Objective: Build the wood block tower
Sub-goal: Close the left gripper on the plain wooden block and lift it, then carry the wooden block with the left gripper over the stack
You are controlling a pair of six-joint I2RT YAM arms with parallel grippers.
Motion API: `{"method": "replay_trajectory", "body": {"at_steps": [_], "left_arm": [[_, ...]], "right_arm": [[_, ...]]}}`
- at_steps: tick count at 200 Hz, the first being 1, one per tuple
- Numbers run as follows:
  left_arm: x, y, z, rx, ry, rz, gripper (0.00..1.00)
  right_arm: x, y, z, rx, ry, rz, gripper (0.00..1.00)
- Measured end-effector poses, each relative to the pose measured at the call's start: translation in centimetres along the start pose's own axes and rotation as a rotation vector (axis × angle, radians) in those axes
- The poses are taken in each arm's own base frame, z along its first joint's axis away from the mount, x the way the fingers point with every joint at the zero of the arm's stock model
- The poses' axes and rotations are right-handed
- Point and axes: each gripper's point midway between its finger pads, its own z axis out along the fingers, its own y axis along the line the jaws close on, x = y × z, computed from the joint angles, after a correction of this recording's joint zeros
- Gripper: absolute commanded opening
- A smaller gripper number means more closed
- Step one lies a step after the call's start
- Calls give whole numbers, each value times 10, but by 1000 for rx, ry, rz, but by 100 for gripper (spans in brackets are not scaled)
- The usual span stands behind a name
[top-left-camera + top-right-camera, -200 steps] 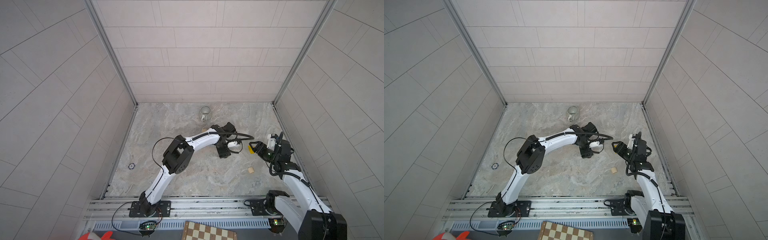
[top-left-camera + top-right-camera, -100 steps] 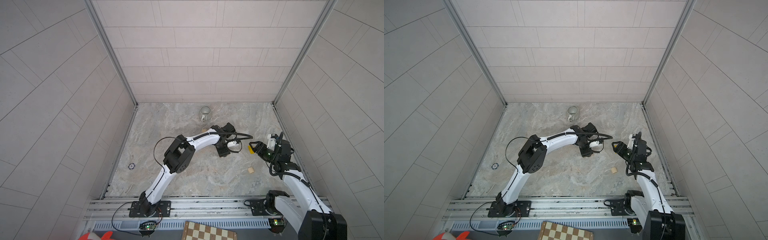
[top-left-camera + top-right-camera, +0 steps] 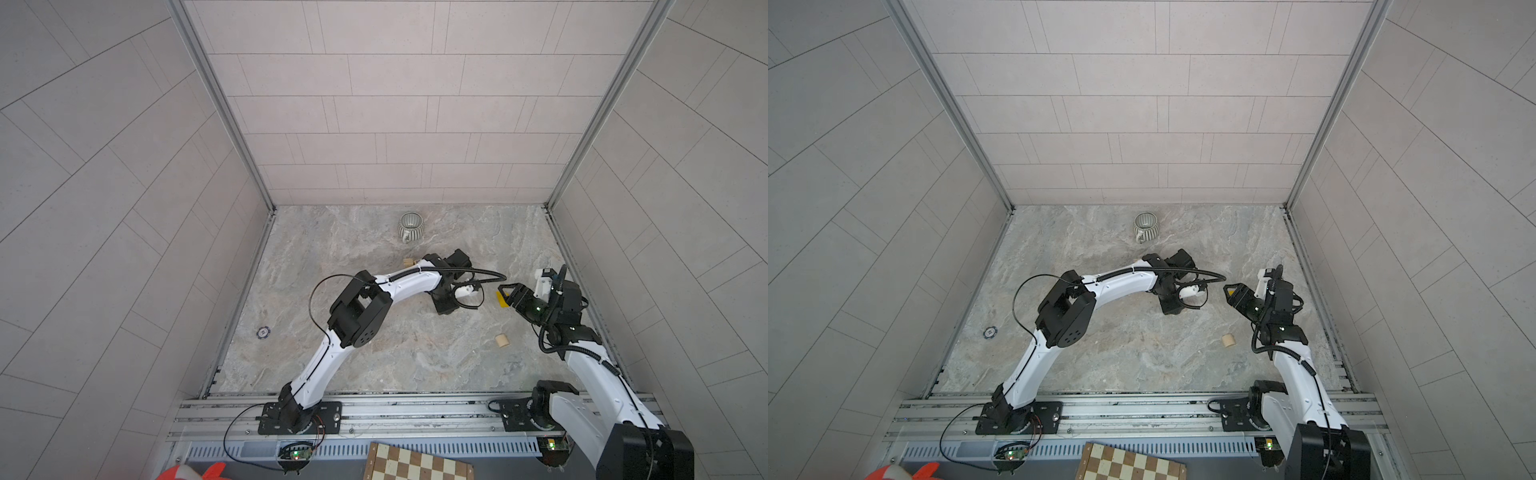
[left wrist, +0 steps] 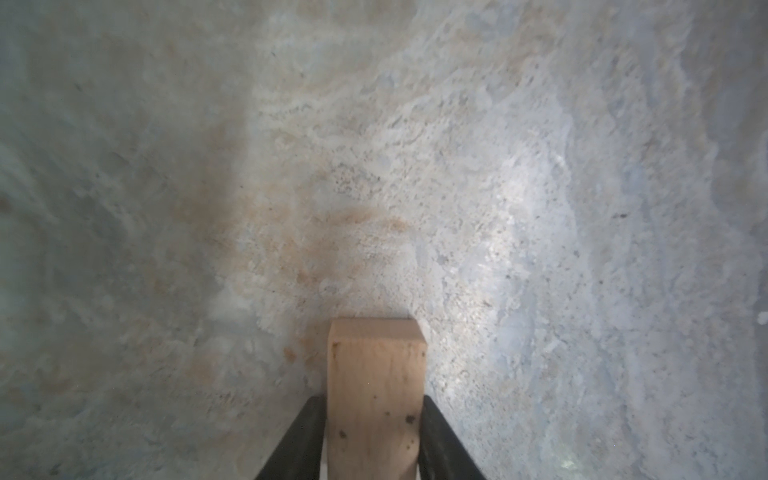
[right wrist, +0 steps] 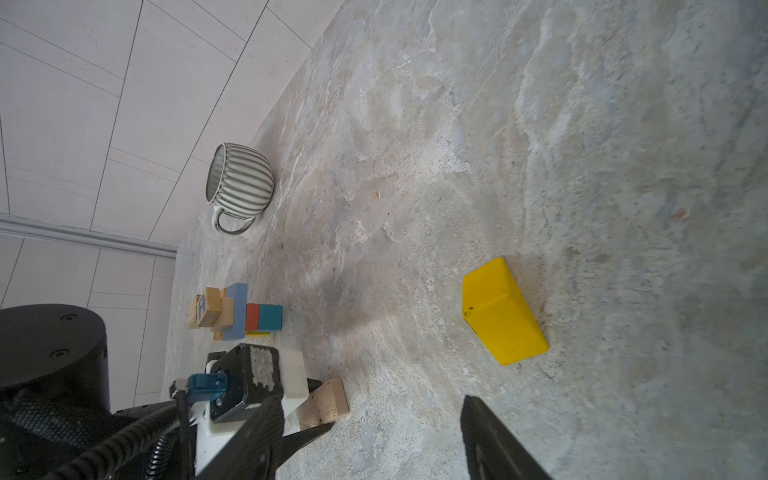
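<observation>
While the left fingers (image 4: 303,440) pinch a plain wood block (image 4: 376,395) from both sides, each black finger touching one long face, the block sits low over the desk (image 4: 540,208); whether it rests on the surface cannot be told. The right fingers (image 5: 490,449) are spread wide and hold nothing. A yellow block (image 5: 503,311) lies flat on the desk ahead of them, not touching either finger; in a top view it shows only partly beside the right fingertips. The wood block tower (image 5: 235,311) stands on the desk between the grey ribbed mug (image 5: 241,187) and the left wrist. A teal block is at its base, with an orange-red block on that, a light blue brick laid across, and natural wood pieces on top, one of them lettered. In a top view most of the tower is hidden behind the left arm, and only a natural wood corner (image 3: 409,262) shows. A short wood cylinder (image 3: 502,340) lies alone on the desk, near the right arm and well apart from the tower. A chessboard (image 3: 415,463) lies at the front edge, outside the desk.
</observation>
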Motion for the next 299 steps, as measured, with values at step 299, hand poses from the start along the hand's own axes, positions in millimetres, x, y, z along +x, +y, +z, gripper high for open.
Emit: {"method": "replay_trajectory", "body": {"at_steps": [299], "left_arm": [[15,92,-159,-107,-206,86,29]], "right_arm": [[-2,9,-1,-53,-23,1,69]]}}
